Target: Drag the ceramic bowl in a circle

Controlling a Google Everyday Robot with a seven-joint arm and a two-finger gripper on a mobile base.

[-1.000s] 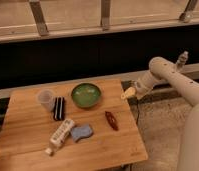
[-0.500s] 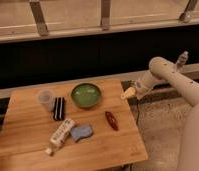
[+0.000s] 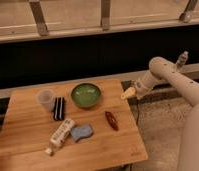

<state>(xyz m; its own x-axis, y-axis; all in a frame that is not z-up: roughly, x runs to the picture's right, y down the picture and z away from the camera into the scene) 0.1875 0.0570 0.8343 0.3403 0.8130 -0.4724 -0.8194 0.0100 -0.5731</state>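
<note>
I see my pincer (image 3: 128,93) released and empty, hovering beside the right rear edge of the tabletop (image 3: 28,135), ceramic bowl (image 3: 86,95) at back centre, near the plastic cup (image 3: 45,99), nothing shifted from a second ago.

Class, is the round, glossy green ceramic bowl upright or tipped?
Upright: the ceramic bowl sits mouth-up on the wooden table; the gripper hangs apart, by the table's edge.

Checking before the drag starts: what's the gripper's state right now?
Gripper: open, holding nothing, hovering at the right edge of the table, apart from the ceramic bowl.
</note>
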